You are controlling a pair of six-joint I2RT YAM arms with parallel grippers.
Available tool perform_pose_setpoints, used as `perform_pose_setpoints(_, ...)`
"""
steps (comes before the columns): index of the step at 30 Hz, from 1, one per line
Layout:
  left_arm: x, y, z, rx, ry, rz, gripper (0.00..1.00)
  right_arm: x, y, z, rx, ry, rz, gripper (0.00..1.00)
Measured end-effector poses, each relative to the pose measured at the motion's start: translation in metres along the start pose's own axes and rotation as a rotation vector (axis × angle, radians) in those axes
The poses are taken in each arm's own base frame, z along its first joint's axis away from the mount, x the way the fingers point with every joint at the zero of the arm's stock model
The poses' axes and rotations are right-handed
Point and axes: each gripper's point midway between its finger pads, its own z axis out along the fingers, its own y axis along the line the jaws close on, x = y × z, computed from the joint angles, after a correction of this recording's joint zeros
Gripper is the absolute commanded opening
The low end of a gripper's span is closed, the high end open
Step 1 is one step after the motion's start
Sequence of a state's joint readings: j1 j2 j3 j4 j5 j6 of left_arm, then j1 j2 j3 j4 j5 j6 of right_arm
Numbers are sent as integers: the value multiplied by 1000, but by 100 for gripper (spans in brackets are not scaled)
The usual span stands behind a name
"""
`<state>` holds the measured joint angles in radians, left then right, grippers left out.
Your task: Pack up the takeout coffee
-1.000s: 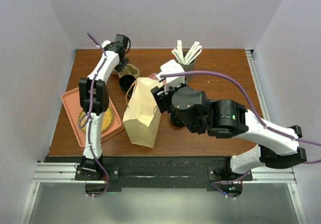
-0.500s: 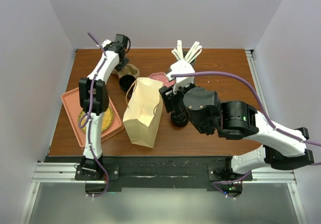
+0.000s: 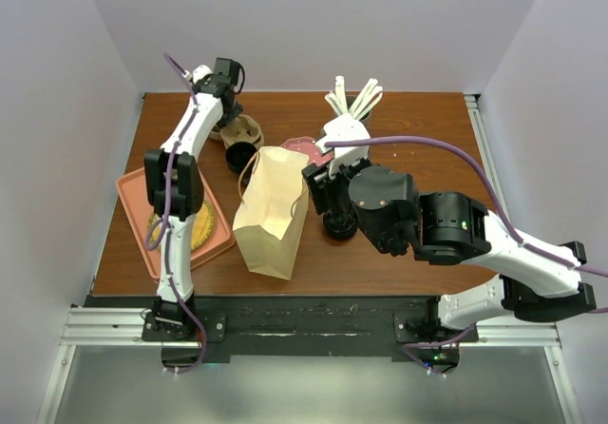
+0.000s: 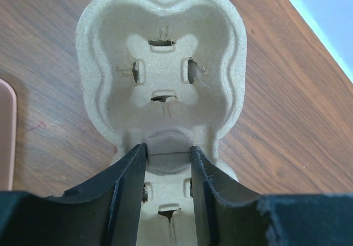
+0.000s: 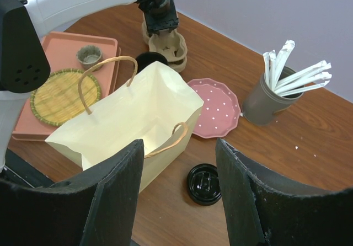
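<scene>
Left pincer (image 4: pixel 168 152) is clamped across the narrow waist of the pulp cup carrier (image 4: pixel 161 69), one black finger on each side. The carrier's long axis runs straight out along the pincer's reach: one well points away from the wrist, the other sits under the fingers, both open upward. Can't tell if it's lifted or resting on the counter (image 3: pixel 418 129). It's at the far-left of the counter, just behind the black cup (image 3: pixel 240 156) and the paper bag (image 3: pixel 271 210). The bag stands near the middle with its mouth open upward and twisted paper handles on both sides. Right pincer (image 5: pixel 176 145) hangs high to the right of the bag, jaws spread, nothing in them. A black lid (image 5: pixel 204 183) lies flat on the counter just right of the bag. The counter is brown wood grain with pale lilac walls on three sides and a black rail over aluminium extrusion at the near edge. The carrier is rough beige moulded fibre with scalloped walls and four slit tabs in the well floor. Also there: a pink dotted plate (image 5: pixel 214 108) with a wavy rim, a grey cup (image 5: pixel 265 100) of paper-wrapped straws, and a salmon tray (image 5: pixel 55 44) holding a round woven mat (image 5: pixel 65 95) and a small fluted cup (image 5: pixel 89 54).
</scene>
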<state>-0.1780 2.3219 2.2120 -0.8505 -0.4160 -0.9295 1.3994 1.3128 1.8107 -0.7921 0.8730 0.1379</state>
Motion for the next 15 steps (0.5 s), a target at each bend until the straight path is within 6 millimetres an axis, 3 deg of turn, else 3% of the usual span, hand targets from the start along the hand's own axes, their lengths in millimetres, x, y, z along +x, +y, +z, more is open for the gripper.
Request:
perform_pose_setpoints(8,-17,-6,-19,49,-34,44,14,1,0,0,-1,-2,3,59)
perform_pose_setpoints(15,-38,-21,-51,159,-72,98,9,4,-5,-4,-1,-4,20,59)
